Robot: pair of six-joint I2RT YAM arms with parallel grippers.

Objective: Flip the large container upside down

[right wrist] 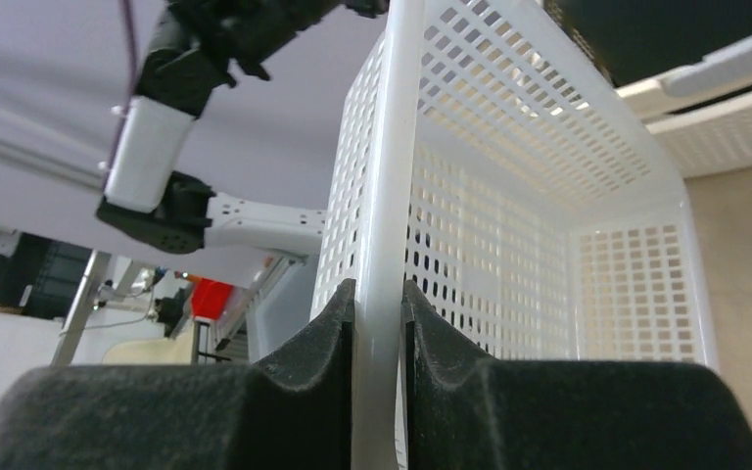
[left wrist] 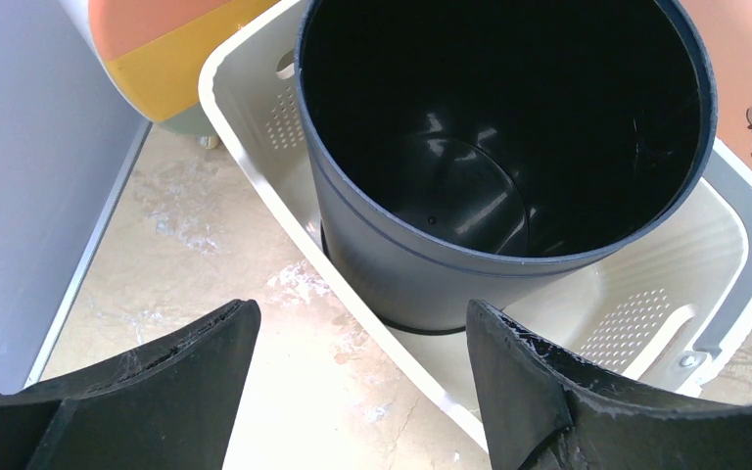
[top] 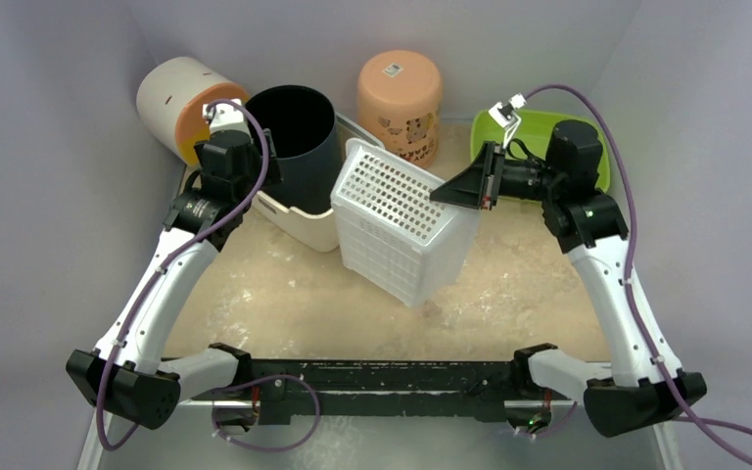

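inside right tool (right wrist: 377, 305), rim of tilted basket (right wrist: 494, 186)

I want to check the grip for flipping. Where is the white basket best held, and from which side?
Grip the thin rim of the basket, coming from its right, where the open mouth seems to face. The rim is a flat, narrow strip that fits between two fingers; the perforated walls look too wide. The right gripper is shut on it this way, with the basket tilted.
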